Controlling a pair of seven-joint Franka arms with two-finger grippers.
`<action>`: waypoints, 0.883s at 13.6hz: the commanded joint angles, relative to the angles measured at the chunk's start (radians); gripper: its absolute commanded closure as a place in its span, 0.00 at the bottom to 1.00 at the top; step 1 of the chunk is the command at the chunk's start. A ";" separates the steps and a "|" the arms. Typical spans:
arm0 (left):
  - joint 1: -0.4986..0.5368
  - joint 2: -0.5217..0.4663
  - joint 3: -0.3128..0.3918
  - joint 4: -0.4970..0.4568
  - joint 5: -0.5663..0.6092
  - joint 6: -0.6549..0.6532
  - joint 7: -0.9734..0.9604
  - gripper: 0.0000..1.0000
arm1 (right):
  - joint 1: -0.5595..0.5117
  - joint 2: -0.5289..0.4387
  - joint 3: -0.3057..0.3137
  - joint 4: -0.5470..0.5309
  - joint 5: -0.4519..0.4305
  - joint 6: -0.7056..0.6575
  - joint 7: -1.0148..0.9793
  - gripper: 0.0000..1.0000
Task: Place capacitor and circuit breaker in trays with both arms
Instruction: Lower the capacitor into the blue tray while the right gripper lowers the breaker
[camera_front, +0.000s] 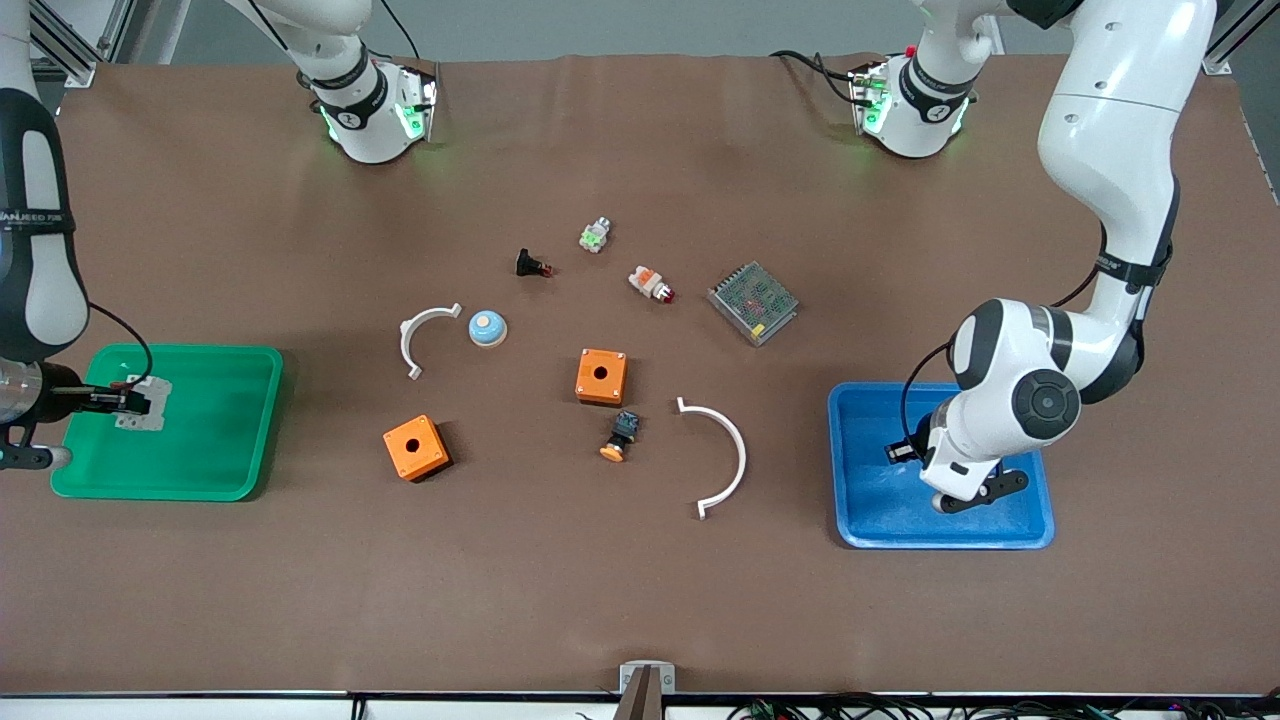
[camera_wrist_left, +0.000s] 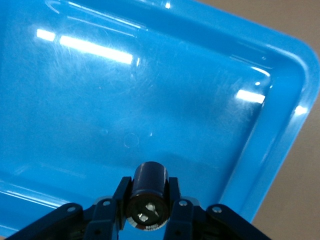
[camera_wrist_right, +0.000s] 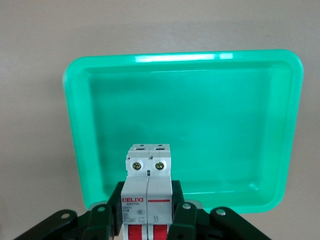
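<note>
My left gripper (camera_wrist_left: 148, 192) is shut on the capacitor (camera_wrist_left: 148, 190), a small black cylinder, and holds it low over the blue tray (camera_wrist_left: 280, 130). In the front view the left gripper (camera_front: 905, 452) hangs over the blue tray (camera_front: 860, 510) at the left arm's end of the table. My right gripper (camera_wrist_right: 148, 207) is shut on the circuit breaker (camera_wrist_right: 148, 190), a white-grey block with red levers, above the green tray (camera_wrist_right: 80, 125). In the front view the circuit breaker (camera_front: 143, 402) hangs in the right gripper (camera_front: 135, 401) over the green tray (camera_front: 230, 440).
Between the trays lie two orange boxes (camera_front: 602, 376) (camera_front: 416, 447), two white curved pieces (camera_front: 722, 455) (camera_front: 425, 335), a black button with orange cap (camera_front: 620, 436), a blue-white button (camera_front: 487, 328), a black push-button (camera_front: 531, 264), a white-orange lamp (camera_front: 650, 284), a green-white part (camera_front: 595, 235) and a metal mesh box (camera_front: 752, 302).
</note>
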 joint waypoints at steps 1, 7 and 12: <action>0.014 0.027 -0.003 0.010 0.015 0.018 0.007 1.00 | -0.049 0.040 0.022 0.015 -0.040 0.044 -0.049 0.92; 0.048 0.051 -0.003 0.015 0.064 0.034 0.033 0.64 | -0.074 0.127 0.024 0.015 -0.035 0.158 -0.083 0.92; 0.037 -0.046 -0.010 0.053 0.066 -0.035 0.029 0.00 | -0.081 0.181 0.025 0.015 -0.031 0.252 -0.082 0.91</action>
